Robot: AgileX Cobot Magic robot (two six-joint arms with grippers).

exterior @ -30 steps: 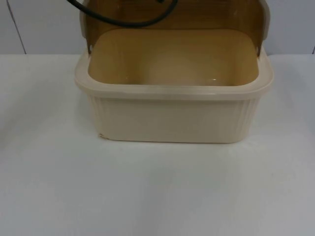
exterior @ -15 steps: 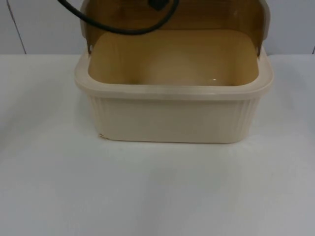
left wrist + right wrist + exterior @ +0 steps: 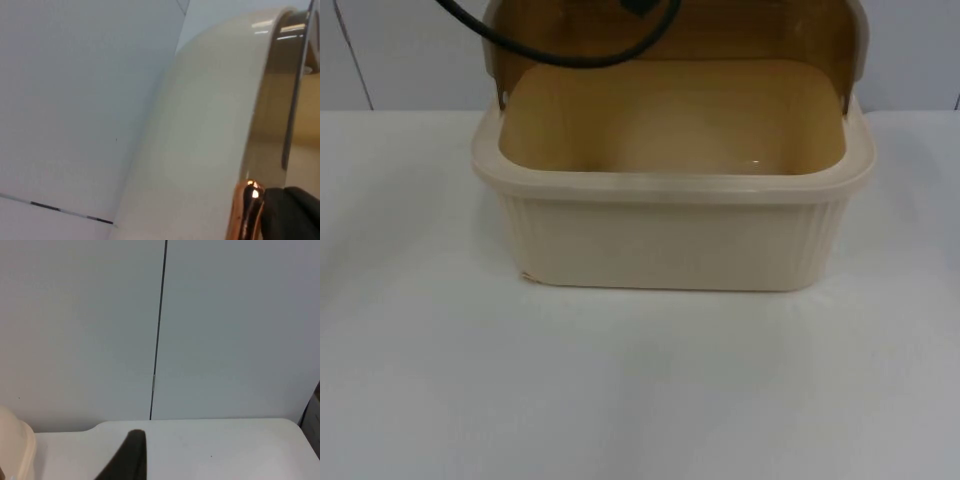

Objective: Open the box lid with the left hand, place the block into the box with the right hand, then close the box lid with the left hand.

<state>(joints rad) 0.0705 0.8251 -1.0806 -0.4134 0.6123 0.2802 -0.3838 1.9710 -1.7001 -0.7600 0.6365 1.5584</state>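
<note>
The cream ribbed box (image 3: 670,240) stands in the middle of the table with its lid (image 3: 670,30) swung up and back, brown underside facing forward. What I can see of the box's inside is bare. In the left wrist view my left gripper (image 3: 292,215) sits right against the lid's copper handle (image 3: 248,210), beside the lid's cream outer shell (image 3: 200,140). My right gripper (image 3: 127,455) hangs above the table to the right of the box, facing the partition wall, and a corner of the box (image 3: 15,445) shows beside it.
White table top (image 3: 640,390) spreads in front of the box and to both sides. The grey partition wall (image 3: 225,325) with a dark vertical seam rises just behind the table's back edge.
A black part of the left arm has edged further into sight over the raised lid. The box and lid have not moved.
</note>
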